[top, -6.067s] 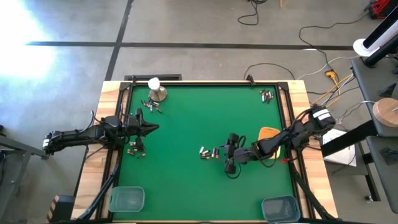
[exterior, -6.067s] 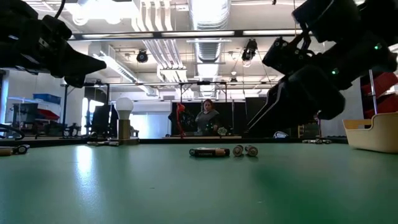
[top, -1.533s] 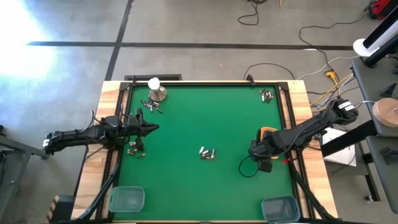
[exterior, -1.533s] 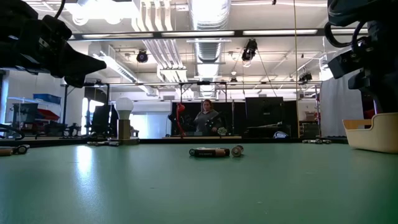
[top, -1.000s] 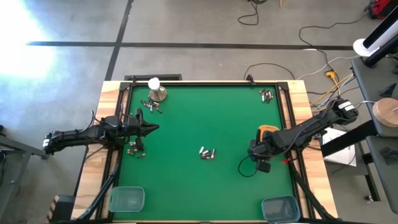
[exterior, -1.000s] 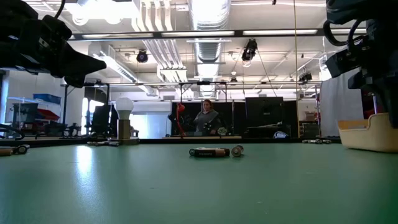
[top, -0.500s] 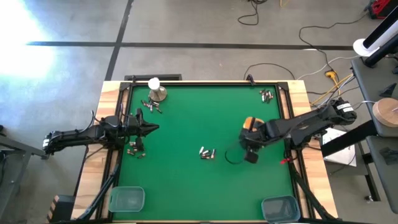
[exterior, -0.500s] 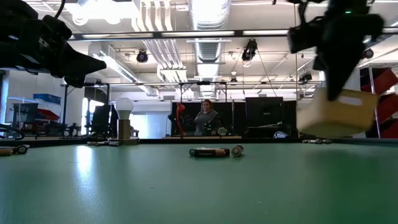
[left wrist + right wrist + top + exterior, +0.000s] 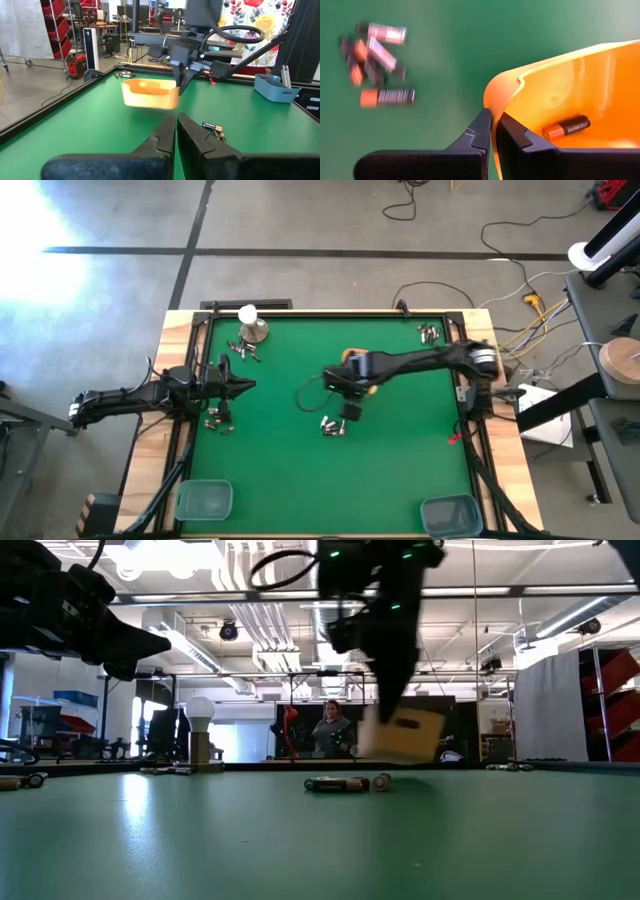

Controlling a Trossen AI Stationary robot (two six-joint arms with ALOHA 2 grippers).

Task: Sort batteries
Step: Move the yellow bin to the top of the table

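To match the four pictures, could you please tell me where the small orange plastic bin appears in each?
High view: orange plastic bin, table centre, under the right arm.
Low view: centre, lifted above the mat.
Left wrist view: centre.
Right wrist view: right side.
Shared landmark: the loose batteries nearby.

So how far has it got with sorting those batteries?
Barely started, it seems. One battery lies in the yellow tray, which the right gripper holds by its rim above the table's middle. Loose batteries remain there, at the far right corner and by the waiting left gripper.
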